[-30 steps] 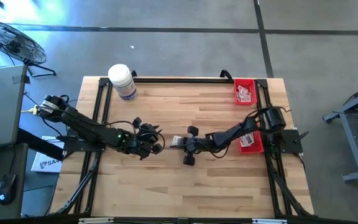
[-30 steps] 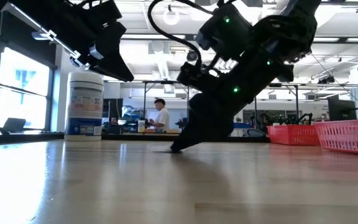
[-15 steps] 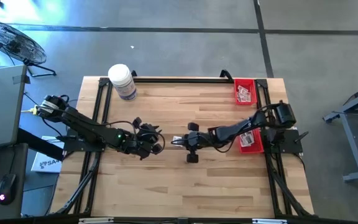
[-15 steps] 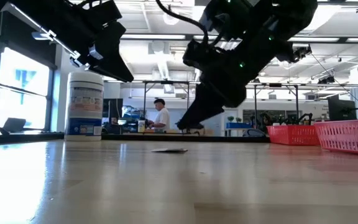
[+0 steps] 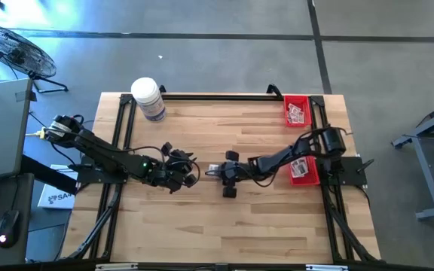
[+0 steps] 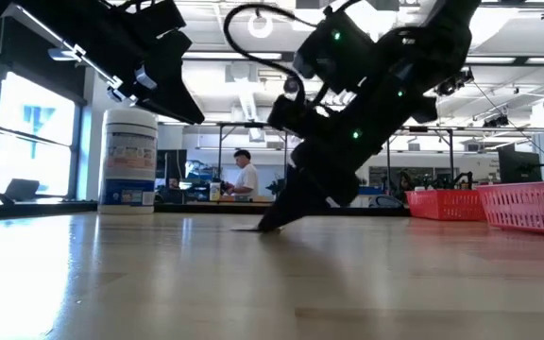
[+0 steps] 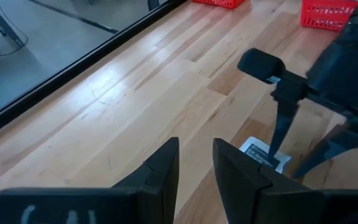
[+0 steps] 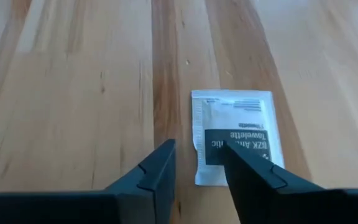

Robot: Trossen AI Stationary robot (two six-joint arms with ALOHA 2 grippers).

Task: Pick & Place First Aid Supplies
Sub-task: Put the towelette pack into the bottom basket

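One first aid packet (image 8: 235, 124), white with dark print, lies flat on the wooden table near its middle (image 5: 215, 172). My right gripper (image 8: 197, 165) is down at it, open, and one finger overlaps the packet's near part. In the low view its tip (image 6: 272, 225) is at table level beside the packet (image 6: 250, 228). My left gripper (image 7: 196, 155) hangs open and empty above the table, just left of the packet (image 7: 260, 155). My right gripper has one fingertip (image 8: 232, 155) over the packet's printed part near one edge (image 8: 213, 140); the other finger stands on bare wood beside it. The fingers slant down from the table's right side. The packet lies flat on the table. Whether the tip presses it, I cannot tell.
Two red baskets (image 5: 296, 111) (image 5: 304, 171) with more packets stand at the table's right edge. A big white jar (image 5: 148, 98) stands at the far left corner. A black frame (image 5: 217, 95) borders the table. A person (image 6: 244, 175) stands far off in the room.
My right gripper rose off the table and drew back a little toward the right edge, leaving the packet flat on the wood. It then came down again onto the packet. My left gripper kept still.
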